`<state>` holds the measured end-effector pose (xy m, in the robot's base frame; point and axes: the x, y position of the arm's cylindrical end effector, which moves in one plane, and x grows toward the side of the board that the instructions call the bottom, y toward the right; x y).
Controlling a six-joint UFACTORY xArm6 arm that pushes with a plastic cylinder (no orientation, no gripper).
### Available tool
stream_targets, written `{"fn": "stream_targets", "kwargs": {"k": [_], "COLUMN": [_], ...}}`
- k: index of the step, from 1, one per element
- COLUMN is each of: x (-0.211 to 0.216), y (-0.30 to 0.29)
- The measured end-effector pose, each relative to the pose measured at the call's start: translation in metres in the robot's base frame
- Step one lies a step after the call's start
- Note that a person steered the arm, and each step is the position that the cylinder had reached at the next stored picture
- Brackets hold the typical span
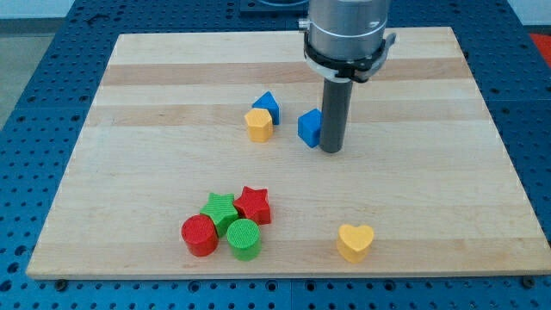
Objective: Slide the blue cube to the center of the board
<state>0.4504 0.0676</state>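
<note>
On the wooden board (pixel 129 172), a red cylinder (pixel 200 235), green star (pixel 220 209), green cylinder (pixel 244 238) and red star (pixel 254 205) cluster near left, while the blue cube (pixel 309 127) sits near centre, touching my tip (pixel 331 150), a bare rod with no pincer, on its right.

We had one camera only, set in front of the wooden board (pixel 129 103) and raised above it, looking down at a slant toward the far edge. It stood near enough that the board filled most of the view, with the blue perforated table (pixel 34 77) framing it.
</note>
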Motion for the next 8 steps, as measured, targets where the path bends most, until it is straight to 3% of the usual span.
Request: {"fn": "stream_targets", "kwargs": {"k": [1, 2, 6, 7, 8], "x": [0.0, -0.009, -0.021, -0.021, -0.014], "y": [0.064, 0.091, -0.024, -0.033, 0.002]}}
